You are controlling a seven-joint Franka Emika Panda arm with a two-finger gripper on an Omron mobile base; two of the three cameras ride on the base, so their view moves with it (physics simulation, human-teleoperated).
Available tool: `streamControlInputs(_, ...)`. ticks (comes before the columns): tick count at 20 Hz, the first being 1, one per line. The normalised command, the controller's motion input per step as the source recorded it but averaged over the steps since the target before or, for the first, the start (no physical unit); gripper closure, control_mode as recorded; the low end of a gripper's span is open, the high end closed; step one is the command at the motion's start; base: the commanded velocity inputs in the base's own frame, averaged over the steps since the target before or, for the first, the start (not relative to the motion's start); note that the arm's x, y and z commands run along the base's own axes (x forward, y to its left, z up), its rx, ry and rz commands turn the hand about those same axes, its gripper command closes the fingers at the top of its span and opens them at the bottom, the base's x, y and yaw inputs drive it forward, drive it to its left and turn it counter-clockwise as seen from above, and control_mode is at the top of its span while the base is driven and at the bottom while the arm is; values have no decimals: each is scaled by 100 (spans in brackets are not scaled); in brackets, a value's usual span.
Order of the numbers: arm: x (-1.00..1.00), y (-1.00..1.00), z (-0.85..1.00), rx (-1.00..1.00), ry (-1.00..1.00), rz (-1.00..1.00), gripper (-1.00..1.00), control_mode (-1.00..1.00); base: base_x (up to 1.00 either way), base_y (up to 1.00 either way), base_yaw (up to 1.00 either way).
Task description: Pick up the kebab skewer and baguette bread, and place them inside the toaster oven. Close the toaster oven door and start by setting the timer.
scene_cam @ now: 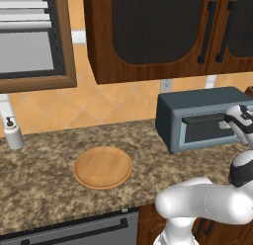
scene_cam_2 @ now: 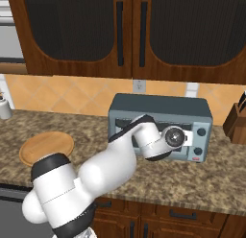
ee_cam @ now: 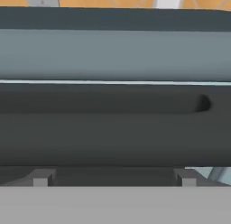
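Note:
The blue-grey toaster oven (scene_cam: 197, 103) stands on the counter at the right, and its door (scene_cam: 210, 134) is shut. My gripper (scene_cam: 238, 121) is right up against the front of the oven, at the height of the dark handle bar (ee_cam: 113, 128). In the hand view the bar runs across the whole width, just beyond the gripper (ee_cam: 113, 179). The two fingertips (ee_cam: 43, 178) stand wide apart, open, with nothing between them. In the right base view my hand covers part of the door, left of the knob panel (scene_cam_2: 201, 141). The kebab skewer and the baguette bread are out of view.
A round wooden plate (scene_cam: 103, 167) lies bare on the granite counter, left of the oven. A soap dispenser (scene_cam: 12, 133) stands at the far left, and a knife block (scene_cam_2: 236, 123) right of the oven. Dark wall cabinets (scene_cam: 148, 31) hang above.

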Motion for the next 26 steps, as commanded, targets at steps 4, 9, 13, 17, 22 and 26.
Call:
streamControlInputs(4,23,0,-22,-1,0,0,-100,-100,0,0,0)
streamControlInputs(9,12,0,-3,0,0,0,-100,-100,0,0,0)
streamControlInputs(13,-15,-4,0,0,0,0,-100,-100,0,0,0)
streamControlInputs(17,-34,-12,0,0,0,0,-100,-100,0,0,0)
streamControlInputs(22,-39,-33,0,0,-2,0,-100,-100,0,0,0)
streamControlInputs(26,-27,-33,0,0,-10,-1,-100,-100,0,0,0)
